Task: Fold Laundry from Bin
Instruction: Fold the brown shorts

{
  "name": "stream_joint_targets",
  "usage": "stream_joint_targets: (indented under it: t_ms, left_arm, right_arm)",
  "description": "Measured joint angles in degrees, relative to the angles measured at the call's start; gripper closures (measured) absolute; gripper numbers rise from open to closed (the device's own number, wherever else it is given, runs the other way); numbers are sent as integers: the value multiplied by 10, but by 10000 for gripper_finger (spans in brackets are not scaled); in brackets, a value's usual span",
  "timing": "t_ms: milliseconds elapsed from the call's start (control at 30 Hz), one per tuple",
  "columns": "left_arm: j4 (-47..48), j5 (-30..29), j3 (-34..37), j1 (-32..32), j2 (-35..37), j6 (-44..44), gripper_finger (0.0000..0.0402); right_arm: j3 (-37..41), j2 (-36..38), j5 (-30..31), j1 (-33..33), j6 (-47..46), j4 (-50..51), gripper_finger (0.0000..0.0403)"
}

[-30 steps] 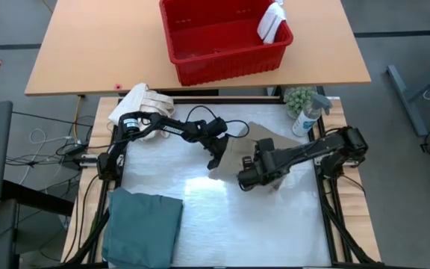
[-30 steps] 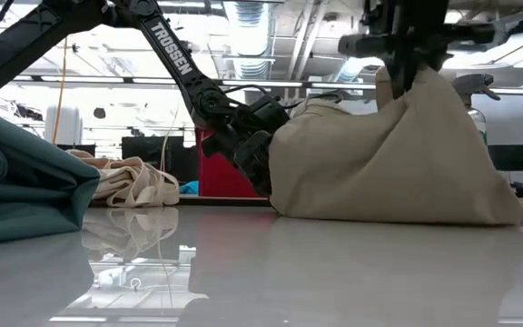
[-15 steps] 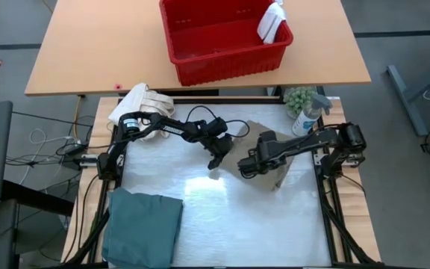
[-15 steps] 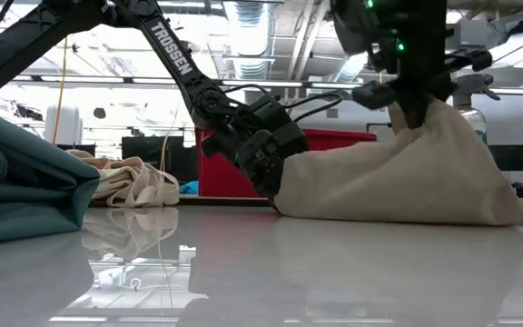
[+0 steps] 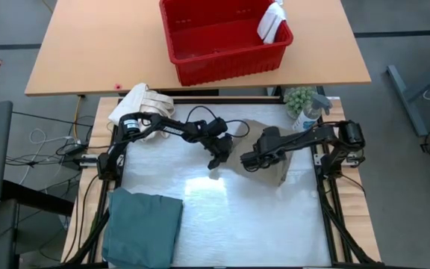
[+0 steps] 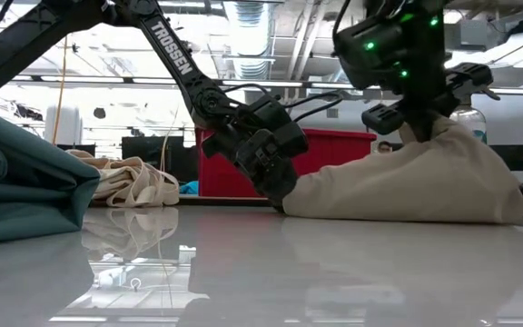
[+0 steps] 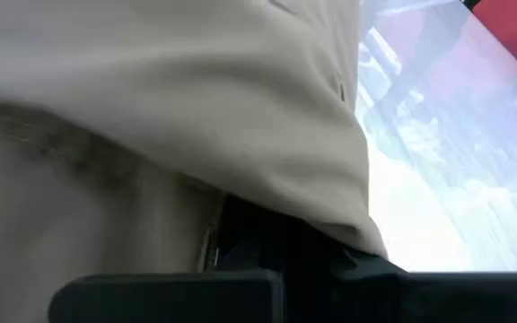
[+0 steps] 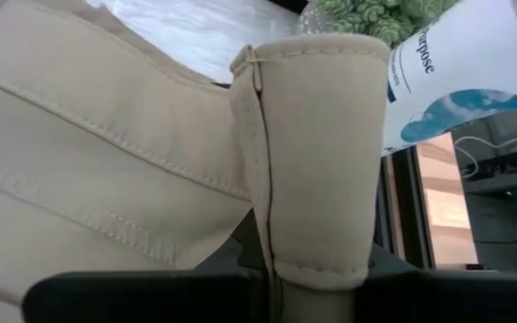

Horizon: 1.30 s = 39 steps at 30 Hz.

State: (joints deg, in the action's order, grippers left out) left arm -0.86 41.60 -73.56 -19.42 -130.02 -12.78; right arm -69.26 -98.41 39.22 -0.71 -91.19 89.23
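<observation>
White and glossy, the counter (image 5: 222, 217) fills the near half of the overhead view, with a wooden table (image 5: 88, 52) beyond it. Far left, near corner, sits the folded teal-green garment (image 5: 144, 226). Up at the left far edge, the cream canvas bundle (image 5: 142, 101) lies by the left arm's base. Now the middle: the left pincer (image 5: 215, 160) is clenched on the left edge of the tan khaki trousers (image 5: 275, 170), pinning it low against the counter. Just beside it, the right pincer (image 5: 249, 160) grips a bunched fold of the same trousers, seam visible between its fingers, held a little above the heap. Further right, a spray bottle (image 5: 307, 117) and small green plant (image 5: 298, 98). Beyond, the red bin (image 5: 222, 43) stands on the wooden table, a white cloth (image 5: 272, 22) draped at its right corner.
</observation>
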Motion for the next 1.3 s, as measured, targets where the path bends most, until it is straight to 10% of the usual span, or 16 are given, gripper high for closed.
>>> stream_joint_targets:
  t_ms: [600, 1067, 1300]
  left_arm:
    - [-4, -10, 0, 12, 0, 5, 401]
    - [-8, -9, 0, 14, 0, 11, 401]
    - [-8, -3, 0, 14, 0, 10, 401]
  right_arm:
    - [68, -2, -27, 156, 238, -195, 336]
    - [151, -1, -106, 189, 256, -271, 334]
    - [152, 3, -102, 196, 265, -282, 191]
